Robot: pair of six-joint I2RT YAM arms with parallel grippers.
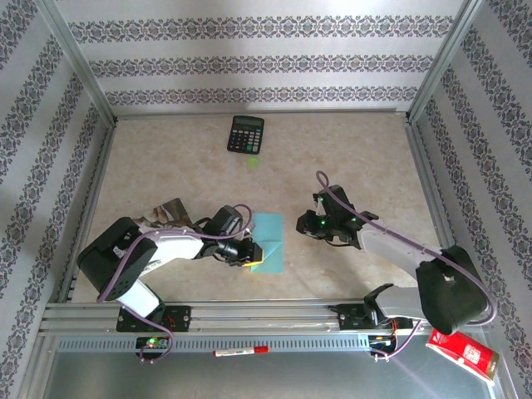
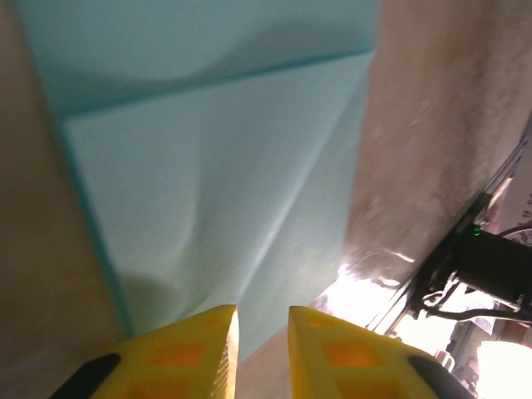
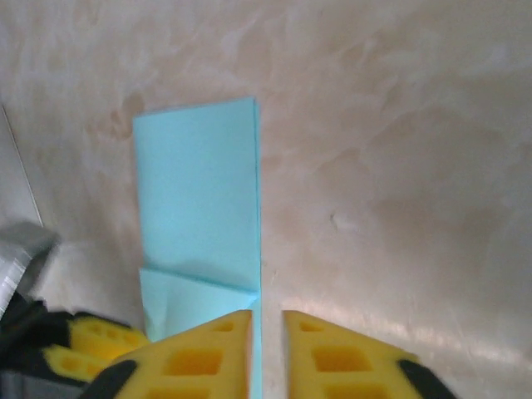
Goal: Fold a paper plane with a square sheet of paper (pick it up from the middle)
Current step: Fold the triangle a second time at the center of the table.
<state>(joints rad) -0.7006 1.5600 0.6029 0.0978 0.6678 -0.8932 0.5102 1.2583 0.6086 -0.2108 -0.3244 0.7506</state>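
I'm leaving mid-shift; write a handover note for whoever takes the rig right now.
Left gripper: slightly open at the sheet of paper's left edge, no grip visible.
Right gripper: slightly open, empty, just right of the sheet.
Sheet: flat on the table, between the grippers.
Done: folded in half, one corner fold at the near end.
Left: all remaining folds; no plane yet.
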